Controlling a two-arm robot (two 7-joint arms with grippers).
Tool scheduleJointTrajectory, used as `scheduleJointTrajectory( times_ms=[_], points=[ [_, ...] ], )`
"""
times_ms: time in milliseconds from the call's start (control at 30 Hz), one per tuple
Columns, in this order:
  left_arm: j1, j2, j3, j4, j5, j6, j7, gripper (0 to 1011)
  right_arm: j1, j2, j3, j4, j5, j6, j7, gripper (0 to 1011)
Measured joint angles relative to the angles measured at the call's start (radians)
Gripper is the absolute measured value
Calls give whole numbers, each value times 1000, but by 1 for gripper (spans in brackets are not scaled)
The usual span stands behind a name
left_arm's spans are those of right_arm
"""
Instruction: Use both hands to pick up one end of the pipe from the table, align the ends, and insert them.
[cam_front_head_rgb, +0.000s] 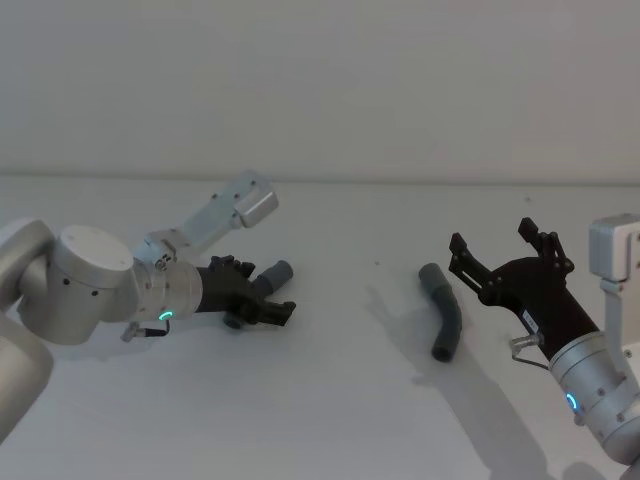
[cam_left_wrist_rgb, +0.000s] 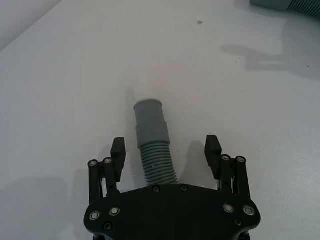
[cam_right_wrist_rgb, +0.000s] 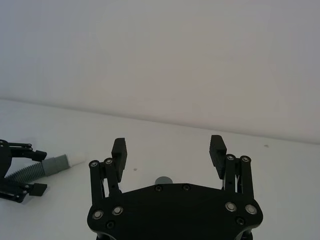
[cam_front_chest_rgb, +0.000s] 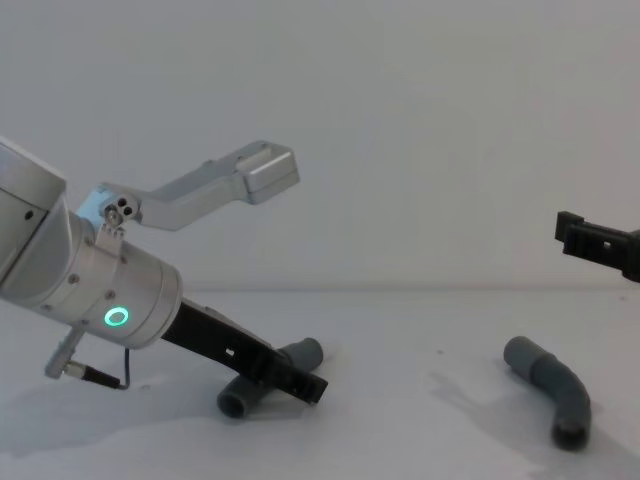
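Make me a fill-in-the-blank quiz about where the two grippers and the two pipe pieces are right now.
1. The left gripper straddles one pipe piece with its fingers ____.
2. The other pipe piece lies on the white table, on the robot's ____ side.
3. The right gripper, raised beside that piece with its fingers spread, holds ____.

Missing words: open; right; nothing.

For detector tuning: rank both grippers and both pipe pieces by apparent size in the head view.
1. right gripper, open.
2. left gripper, open astride its piece.
3. right pipe piece, similar length, thinner.
4. left pipe piece: mostly hidden by that gripper, so unsure.
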Motion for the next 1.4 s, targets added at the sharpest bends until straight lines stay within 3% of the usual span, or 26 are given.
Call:
scheduleJointTrajectory(
  times_ms=[200, 733, 1400],
  points=[
    [0, -2, -1, 1, 2, 2, -1, 848, 0, 0, 0, 0, 0, 0, 0, 1003],
    [0, -4, -2, 4, 5, 4, -2, 349, 0, 0, 0, 0, 0, 0, 0, 1003],
    [0, -5, -2, 4, 6, 5, -2, 338, 0, -2, 0, 0, 0, 2, 1, 1003]
  ],
)
